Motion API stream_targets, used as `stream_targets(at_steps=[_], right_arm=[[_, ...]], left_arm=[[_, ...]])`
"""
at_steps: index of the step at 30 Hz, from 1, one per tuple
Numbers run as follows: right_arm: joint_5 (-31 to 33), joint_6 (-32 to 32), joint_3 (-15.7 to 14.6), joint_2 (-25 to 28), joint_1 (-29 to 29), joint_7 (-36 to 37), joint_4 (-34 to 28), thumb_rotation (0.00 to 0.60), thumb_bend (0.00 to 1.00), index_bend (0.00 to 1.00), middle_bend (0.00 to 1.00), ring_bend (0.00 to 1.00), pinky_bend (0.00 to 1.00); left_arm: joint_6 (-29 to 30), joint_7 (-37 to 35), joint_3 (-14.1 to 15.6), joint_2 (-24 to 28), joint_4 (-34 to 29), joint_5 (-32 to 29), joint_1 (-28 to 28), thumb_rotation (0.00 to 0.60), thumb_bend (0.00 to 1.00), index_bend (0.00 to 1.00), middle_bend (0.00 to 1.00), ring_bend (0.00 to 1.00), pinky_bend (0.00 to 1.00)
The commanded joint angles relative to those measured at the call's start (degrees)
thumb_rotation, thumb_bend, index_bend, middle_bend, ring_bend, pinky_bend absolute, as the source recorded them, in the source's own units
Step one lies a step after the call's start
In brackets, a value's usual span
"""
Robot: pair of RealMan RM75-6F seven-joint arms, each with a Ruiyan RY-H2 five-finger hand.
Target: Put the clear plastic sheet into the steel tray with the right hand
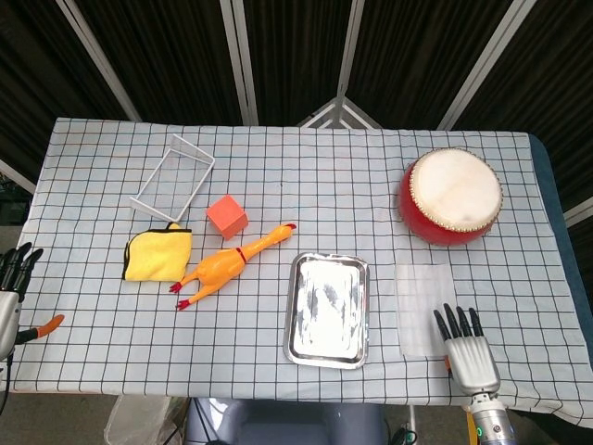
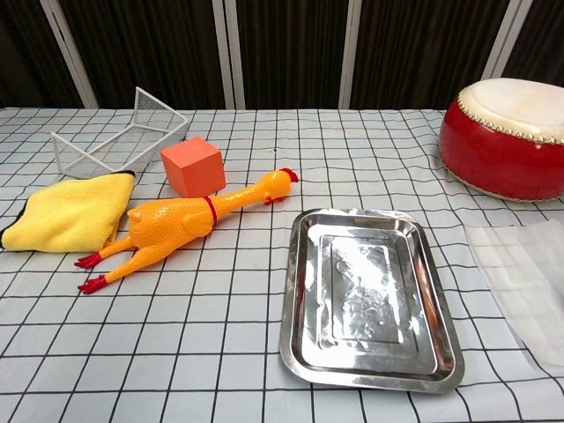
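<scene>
The clear plastic sheet lies flat on the checked cloth, just right of the empty steel tray. My right hand sits at the table's near right edge, palm down and fingers stretched out; its fingertips reach the sheet's near right corner. It holds nothing. My left hand shows at the far left edge with fingers spread, far from both. The chest view has the tray in the middle and the sheet at the right edge, with neither hand visible.
A red drum stands beyond the sheet. Left of the tray lie a rubber chicken, an orange cube, a yellow cloth and a white wire basket. An orange-tipped object pokes in by the left hand.
</scene>
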Motion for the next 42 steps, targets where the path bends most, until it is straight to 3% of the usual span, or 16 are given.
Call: stream_targets(at_steps=[1, 15, 17, 24, 28, 36, 42], right_arm=[[0.38, 0.05, 0.42, 0.36, 0.22, -0.70, -0.57, 0.600, 0.52, 0.00, 0.00, 0.00, 0.00], [4.56, -1.42, 2.96, 0.41, 1.35, -1.02, 0.40, 0.600, 0.52, 0.00, 0.00, 0.00, 0.00], [3.04, -0.88, 2.90, 0.01, 1.70, 0.21, 0.88, 0.600, 0.52, 0.05, 0.00, 0.00, 0.00], [-2.63, 1.74, 2.62, -2.13, 2.61, 6.86, 4.13, 0.600, 0.52, 0.50, 0.13, 0.03, 0.00], [-5.16, 3.65, 2.46, -2.73, 2.70, 10.34, 5.79, 0.600, 0.52, 0.63, 0.19, 0.06, 0.00], [-9.76, 8.39, 2.88, -2.39, 2.86, 16.68, 6.58, 0.600, 0.52, 0.65, 0.21, 0.06, 0.00], [-14.14, 13.20, 4.38, -0.58, 3.63, 20.74, 1.90, 0.600, 0.52, 0.65, 0.21, 0.06, 0.00]], left_arm=[[0.01, -0.06, 0.00, 0.01, -0.02, 0.04, -0.01, 0.600, 0.00, 0.00, 0.00, 0.00, 0.00], [-0.27, -0.41, 0.21, 0.01, -0.14, 0.21, -0.07, 0.600, 0.00, 0.00, 0.00, 0.00, 0.00], [-0.24, -0.40, 0.27, 0.01, -0.20, 0.29, -0.04, 0.600, 0.00, 0.00, 0.00, 0.00, 0.00], [0.09, -1.21, 0.39, 0.11, -0.22, 0.69, 0.10, 0.600, 0.00, 0.00, 0.00, 0.00, 0.00], [0.04, -1.51, 0.40, 0.13, -0.11, 0.78, 0.05, 0.600, 0.00, 0.00, 0.00, 0.00, 0.00], [0.13, -1.61, 0.45, 0.10, -0.04, 0.88, 0.10, 0.600, 0.00, 0.00, 0.00, 0.00, 0.00], [0.00, -1.51, 0.43, 0.11, -0.08, 0.71, 0.08, 0.600, 0.00, 0.00, 0.00, 0.00, 0.00]])
